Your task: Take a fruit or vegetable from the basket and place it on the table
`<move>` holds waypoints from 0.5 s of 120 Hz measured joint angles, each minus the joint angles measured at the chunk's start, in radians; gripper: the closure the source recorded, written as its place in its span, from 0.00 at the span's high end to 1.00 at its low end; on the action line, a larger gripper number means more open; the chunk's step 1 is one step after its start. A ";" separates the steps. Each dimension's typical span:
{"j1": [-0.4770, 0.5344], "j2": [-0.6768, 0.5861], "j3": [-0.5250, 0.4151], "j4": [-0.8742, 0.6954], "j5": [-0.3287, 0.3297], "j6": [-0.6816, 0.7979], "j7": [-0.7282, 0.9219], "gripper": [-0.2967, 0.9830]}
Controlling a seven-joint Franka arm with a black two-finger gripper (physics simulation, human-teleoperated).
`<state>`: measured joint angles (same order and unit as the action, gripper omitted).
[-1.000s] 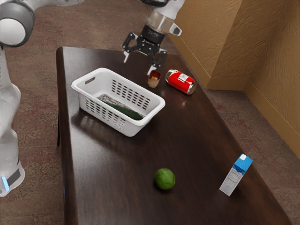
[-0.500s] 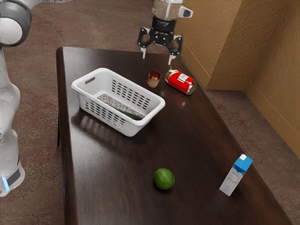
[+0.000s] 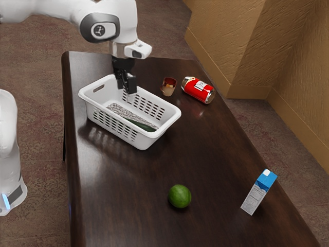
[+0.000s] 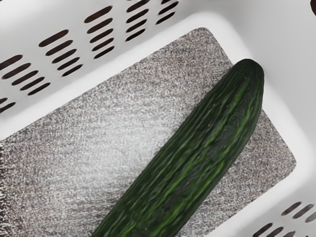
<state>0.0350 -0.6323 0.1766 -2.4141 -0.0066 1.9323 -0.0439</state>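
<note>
Over the far part of the white basket (image 3: 149, 140) hangs my gripper (image 3: 126, 87), seen edge-on, so its state is unclear. Below it and towards the exterior view's right, a dark green cucumber (image 3: 141, 124) lies on the basket's speckled floor, partly hidden by the near wall. The wrist view looks down into the basket (image 4: 281, 34), where the ridged cucumber (image 4: 185, 163) lies slantwise, one rounded end close to a wall. A round green fruit (image 3: 180, 196) rests on the dark table (image 3: 128, 206), well apart from the basket.
Beyond the basket stand a reddish-brown cup (image 3: 168, 87) and a red can (image 3: 198, 90) lying on its side. A blue and white carton (image 3: 259, 192) is near the table edge at the exterior view's right.
My hand has swung from beyond the cup and can back over the basket, towards the exterior view's left, and has turned. The cucumber lies slightly differently in the basket.
</note>
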 joint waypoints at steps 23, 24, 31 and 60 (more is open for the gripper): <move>0.011 0.034 0.001 -0.010 0.003 0.051 0.235 0.76; 0.011 0.036 0.001 -0.010 0.003 0.052 0.244 0.76; 0.012 0.051 0.002 -0.017 0.000 0.060 0.302 0.75; 0.013 0.102 0.003 -0.024 -0.005 0.077 0.494 0.75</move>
<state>0.0477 -0.5298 0.1794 -2.4377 -0.0116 2.0094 0.4502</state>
